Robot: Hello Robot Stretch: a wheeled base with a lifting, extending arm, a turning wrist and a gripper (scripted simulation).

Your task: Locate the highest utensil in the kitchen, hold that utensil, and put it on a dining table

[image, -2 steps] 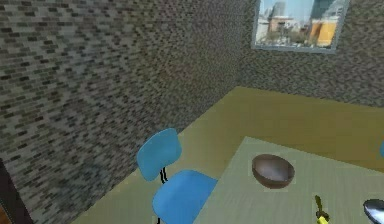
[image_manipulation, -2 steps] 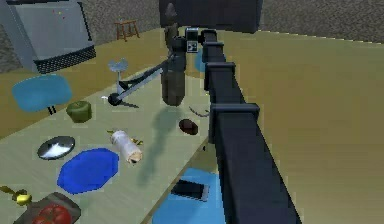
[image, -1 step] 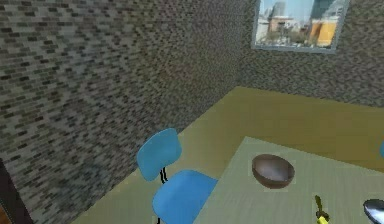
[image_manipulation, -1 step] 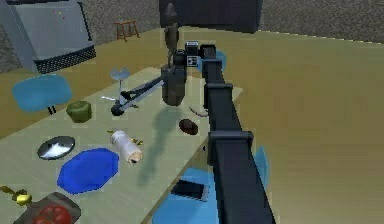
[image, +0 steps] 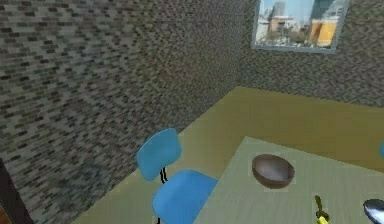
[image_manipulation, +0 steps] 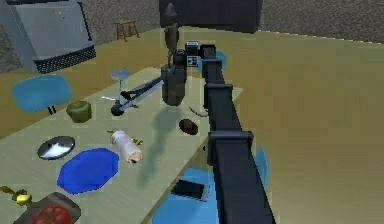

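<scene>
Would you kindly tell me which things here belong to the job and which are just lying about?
Job in hand:
claw
long grey utensil
dining table

Just lying about:
brown bowl
blue chair
blue plate
green round thing

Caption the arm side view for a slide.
Stretch's arm extends beside a pale table set with a blue plate, a grey dish and a long grey utensil.
</scene>
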